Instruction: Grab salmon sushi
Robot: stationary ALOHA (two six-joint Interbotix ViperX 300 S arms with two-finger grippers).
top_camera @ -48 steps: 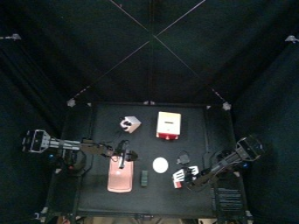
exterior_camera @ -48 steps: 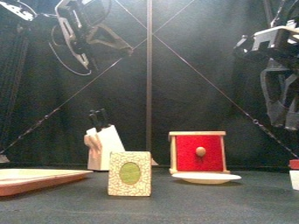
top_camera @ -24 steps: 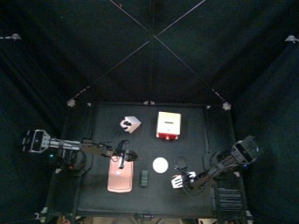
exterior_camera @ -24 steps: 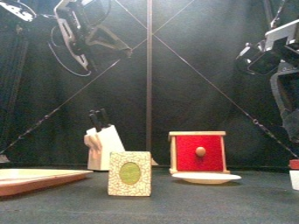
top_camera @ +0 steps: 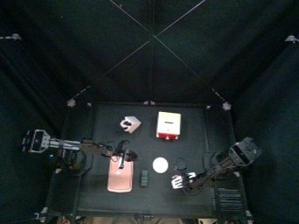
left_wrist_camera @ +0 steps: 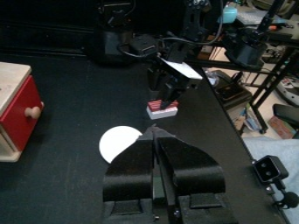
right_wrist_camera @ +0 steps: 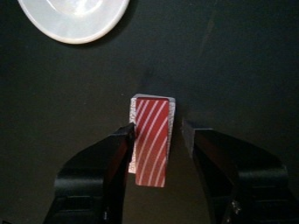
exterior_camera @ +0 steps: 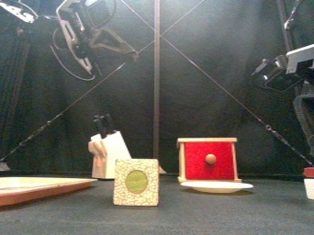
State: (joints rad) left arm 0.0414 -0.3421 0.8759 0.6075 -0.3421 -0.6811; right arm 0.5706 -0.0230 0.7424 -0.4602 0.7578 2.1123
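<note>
Right gripper (right_wrist_camera: 155,150) hangs over the salmon sushi (right_wrist_camera: 153,140) with its two black jaws spread wide, one on each side of the striped reddish piece, not clamped on it. That small oblong piece lies flat on the counter (top_camera: 198,131) near the front right corner, with a white edge showing at one end. In the top view the same gripper (top_camera: 181,181) sits low over that corner, and the sushi is mostly hidden beneath it. A white round plate (right_wrist_camera: 73,17) lies nearby on the counter, toward the middle. Left gripper (left_wrist_camera: 160,144) is held above the counter on the left side, its jaws pressed together with nothing between them. A pale pink tray (top_camera: 121,178) rests near the front edge on the left. Toward the back edge stand a red-fronted wooden box (exterior_camera: 207,160) and a small white knife block (exterior_camera: 106,152), and a cream patterned block with a green circle stands close to the front edge.
</note>
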